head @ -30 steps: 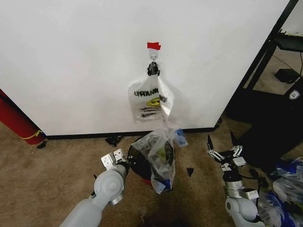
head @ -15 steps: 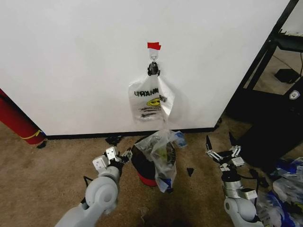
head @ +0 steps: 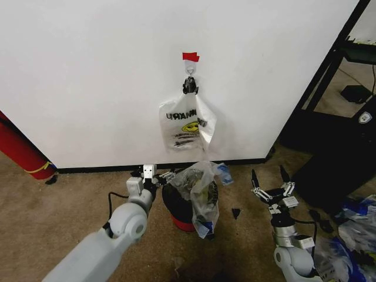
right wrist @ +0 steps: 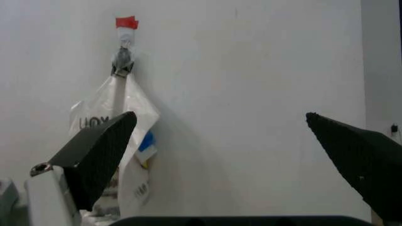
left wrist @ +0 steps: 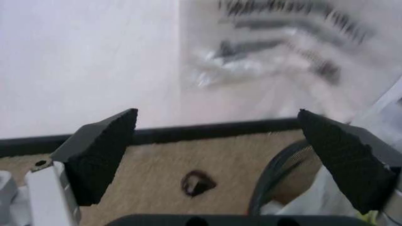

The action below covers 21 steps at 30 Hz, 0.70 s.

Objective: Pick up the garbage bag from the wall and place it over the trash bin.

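one garbage bag (head: 197, 191) lies draped over the trash bin (head: 176, 204) rim below the wall (head: 88, 76); thin, limp and slippery film, best pinched at a gathered edge or handle. left gripper (head: 157, 177) wide beside the rim, right gripper (head: 270, 185) wide, well apart.

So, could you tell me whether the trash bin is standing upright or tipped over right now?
Upright: the trash bin stands on its red base on the carpet, rim up, with a garbage bag draped over its right side.

Test or lab room: bare white wall (head: 88, 82), worn brown carpet (head: 59, 205), black equipment rack (head: 346, 64), red-taped hook (head: 190, 66).
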{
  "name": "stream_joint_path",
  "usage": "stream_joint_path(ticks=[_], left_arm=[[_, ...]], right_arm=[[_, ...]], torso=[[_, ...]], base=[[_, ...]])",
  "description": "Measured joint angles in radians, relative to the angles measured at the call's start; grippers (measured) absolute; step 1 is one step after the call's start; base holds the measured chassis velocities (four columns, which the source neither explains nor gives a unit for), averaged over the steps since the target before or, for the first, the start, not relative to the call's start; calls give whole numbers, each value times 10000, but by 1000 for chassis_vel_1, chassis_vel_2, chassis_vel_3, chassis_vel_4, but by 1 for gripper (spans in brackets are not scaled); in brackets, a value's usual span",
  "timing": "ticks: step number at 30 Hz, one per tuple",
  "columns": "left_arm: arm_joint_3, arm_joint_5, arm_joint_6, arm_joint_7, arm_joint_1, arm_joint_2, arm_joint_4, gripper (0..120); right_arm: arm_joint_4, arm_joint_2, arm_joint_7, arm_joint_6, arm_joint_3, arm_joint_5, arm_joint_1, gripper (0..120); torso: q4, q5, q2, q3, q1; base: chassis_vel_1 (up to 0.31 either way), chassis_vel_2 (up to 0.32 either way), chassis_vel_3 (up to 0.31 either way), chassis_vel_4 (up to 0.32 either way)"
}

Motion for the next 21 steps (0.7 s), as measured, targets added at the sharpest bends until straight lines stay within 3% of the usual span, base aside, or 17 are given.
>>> stream_joint_path(ticks=[7, 21], left_arm=[[185, 289, 207, -85, 258, 254, 117, 100], [713, 906, 217, -130, 403, 22, 282, 100]], right_arm=[[4, -15, 9, 0, 46, 44, -41, 100], [49, -34, 4, 0, 4, 36, -66, 100]], torso=[[1, 0, 0, 0, 0], [-2, 1, 1, -1, -1]], base=[[0, 0, 0, 0], [0, 0, 0, 0]])
